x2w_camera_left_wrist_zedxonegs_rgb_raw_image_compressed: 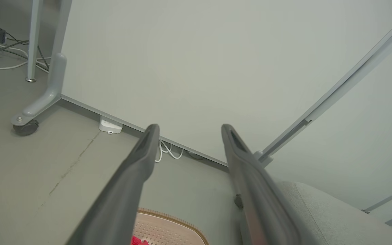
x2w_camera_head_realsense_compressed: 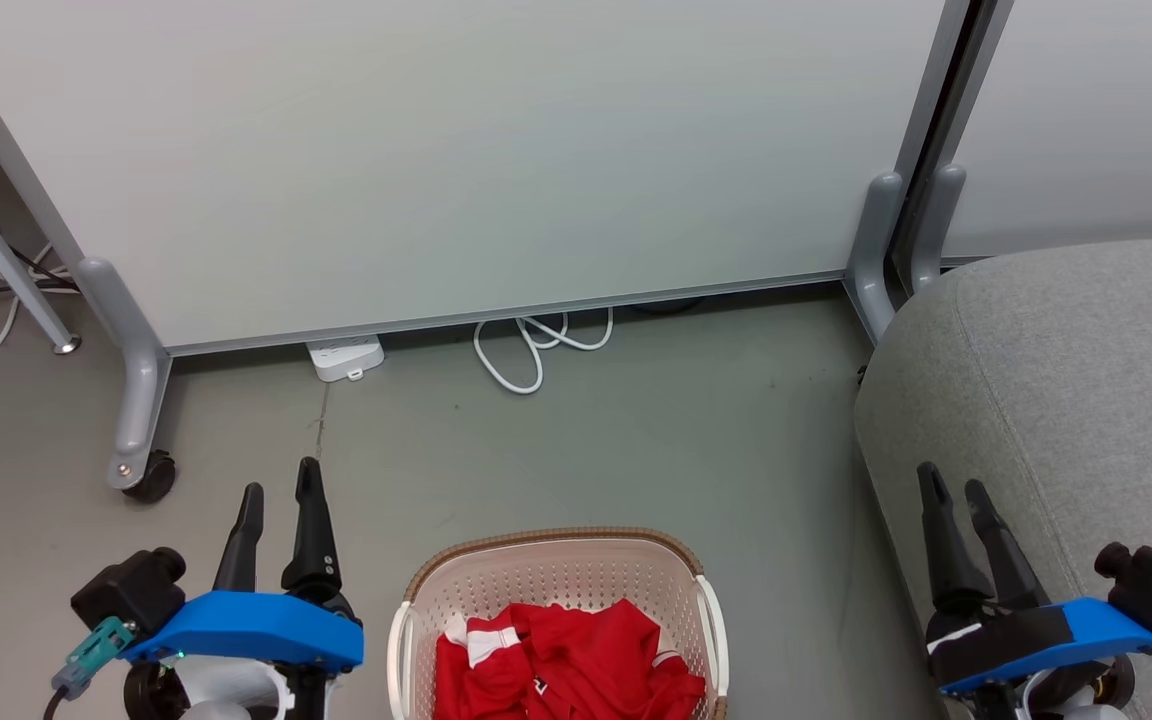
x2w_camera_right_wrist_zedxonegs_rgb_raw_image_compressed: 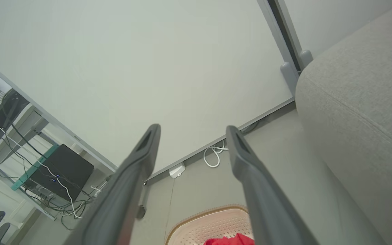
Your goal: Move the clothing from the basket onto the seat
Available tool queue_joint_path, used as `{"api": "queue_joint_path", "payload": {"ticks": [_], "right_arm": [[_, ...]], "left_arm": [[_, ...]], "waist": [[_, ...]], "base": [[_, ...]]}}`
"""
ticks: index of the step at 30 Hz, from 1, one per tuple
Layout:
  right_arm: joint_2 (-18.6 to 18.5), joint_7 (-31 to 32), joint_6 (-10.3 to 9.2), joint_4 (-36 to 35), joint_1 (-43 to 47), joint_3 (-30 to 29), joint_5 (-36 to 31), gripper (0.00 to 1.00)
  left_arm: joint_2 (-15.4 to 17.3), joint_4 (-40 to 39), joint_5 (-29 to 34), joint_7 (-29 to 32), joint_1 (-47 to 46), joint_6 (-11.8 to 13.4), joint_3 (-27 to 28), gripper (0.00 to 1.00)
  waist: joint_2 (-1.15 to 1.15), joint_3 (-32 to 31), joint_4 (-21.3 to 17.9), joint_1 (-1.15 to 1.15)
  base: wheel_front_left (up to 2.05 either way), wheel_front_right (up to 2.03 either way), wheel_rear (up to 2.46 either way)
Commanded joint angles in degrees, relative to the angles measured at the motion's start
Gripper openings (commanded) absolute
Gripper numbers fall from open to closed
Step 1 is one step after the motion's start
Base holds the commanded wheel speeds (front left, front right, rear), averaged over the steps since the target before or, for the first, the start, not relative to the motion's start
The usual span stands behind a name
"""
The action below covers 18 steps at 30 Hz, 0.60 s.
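Observation:
The cream basket (x2w_camera_head_realsense_compressed: pixel 556 575) with a brown rim stands on the floor at the bottom centre of the head view. Crumpled red clothing (x2w_camera_head_realsense_compressed: pixel 566 660) with white trim lies inside it. The grey seat (x2w_camera_head_realsense_compressed: pixel 1076 400) fills the right side. My left gripper (x2w_camera_head_realsense_compressed: pixel 281 488) hovers open to the left of the basket, nothing between its fingers. My right gripper (x2w_camera_head_realsense_compressed: pixel 956 485) is open in front of the seat's edge, right of the basket. The left wrist view catches the basket rim (x2w_camera_left_wrist_zedxonegs_rgb_raw_image_compressed: pixel 172 217) and the seat (x2w_camera_left_wrist_zedxonegs_rgb_raw_image_compressed: pixel 325 217); the right wrist view shows the basket (x2w_camera_right_wrist_zedxonegs_rgb_raw_image_compressed: pixel 209 221), red clothing (x2w_camera_right_wrist_zedxonegs_rgb_raw_image_compressed: pixel 231 241) and seat (x2w_camera_right_wrist_zedxonegs_rgb_raw_image_compressed: pixel 362 102).
A pale partition panel (x2w_camera_head_realsense_compressed: pixel 496 150) on grey castor feet (x2w_camera_head_realsense_compressed: pixel 141 400) closes off the back. A white power strip (x2w_camera_head_realsense_compressed: pixel 346 358) and a looped white cable (x2w_camera_head_realsense_compressed: pixel 536 345) lie at its base. Open grey floor (x2w_camera_head_realsense_compressed: pixel 636 440) lies between basket and panel.

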Motion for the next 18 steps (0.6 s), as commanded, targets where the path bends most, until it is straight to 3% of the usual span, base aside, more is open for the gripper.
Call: {"api": "queue_joint_path", "payload": {"ticks": [1,18], "right_arm": [[-0.4,-0.7,0.09,-0.4,-0.5,0.2,-2.3,1.00],[-0.3,-3.2,0.11,0.0,0.1,0.5,-13.2,1.00]], "left_arm": [[0.4,-0.3,2.3,-0.7,-1.6,0.4,-0.6,1.00],[0.6,1.1,12.4,-3.2,-1.7,1.2,-2.6,1.00]], "waist": [[0.00,0.0,0.0,0.00],[0.00,-0.2,0.1,0.00]], "base": [[0.00,0.00,0.00],[0.00,0.00,0.00]]}}
